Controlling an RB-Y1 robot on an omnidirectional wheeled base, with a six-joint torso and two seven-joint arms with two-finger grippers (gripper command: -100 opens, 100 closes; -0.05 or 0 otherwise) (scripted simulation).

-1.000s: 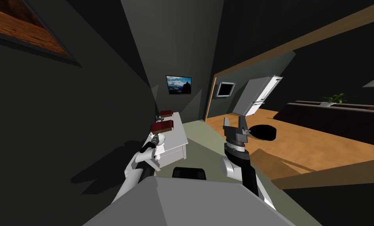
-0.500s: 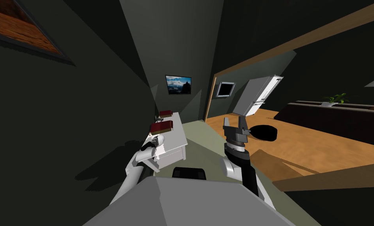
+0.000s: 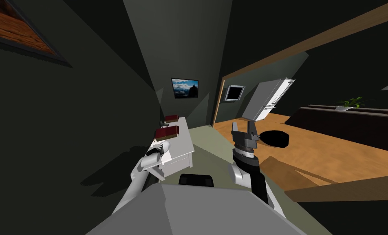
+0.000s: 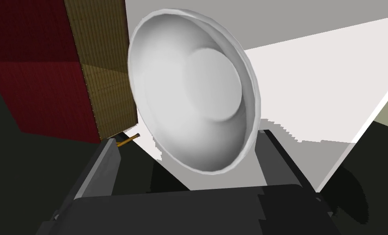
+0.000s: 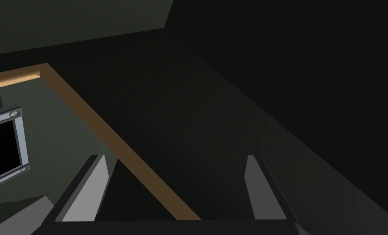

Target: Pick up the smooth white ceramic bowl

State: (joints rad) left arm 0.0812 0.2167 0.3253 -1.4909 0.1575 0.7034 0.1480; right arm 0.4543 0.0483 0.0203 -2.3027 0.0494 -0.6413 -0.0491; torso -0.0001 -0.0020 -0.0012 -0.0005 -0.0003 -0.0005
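Observation:
The white bowl [image 4: 193,89] stands on a white table [image 4: 319,81], its smooth inside facing my left hand's camera, right beside a dark red and tan box [image 4: 46,65]. My left gripper [image 4: 189,136] is open, one finger on each side of the bowl; one finger [image 4: 270,151] lies close against the rim, the other finger [image 4: 107,163] stands apart from it. In the head view the left gripper [image 3: 159,150] sits at the near end of the table [image 3: 185,142], with the bowl [image 3: 166,145] small at its tip. My right gripper [image 3: 244,126] is raised and open, holding nothing.
Two dark red boxes [image 3: 167,131] [image 3: 172,118] lie along the table by the dark wall. A green floor strip runs past the table. To the right, a wooden floor holds a round black object [image 3: 275,138], a white fridge [image 3: 268,100] and a long dark counter [image 3: 348,122].
My left hand has come a little lower and nearer to me at the table's near end. The right arm has not moved.

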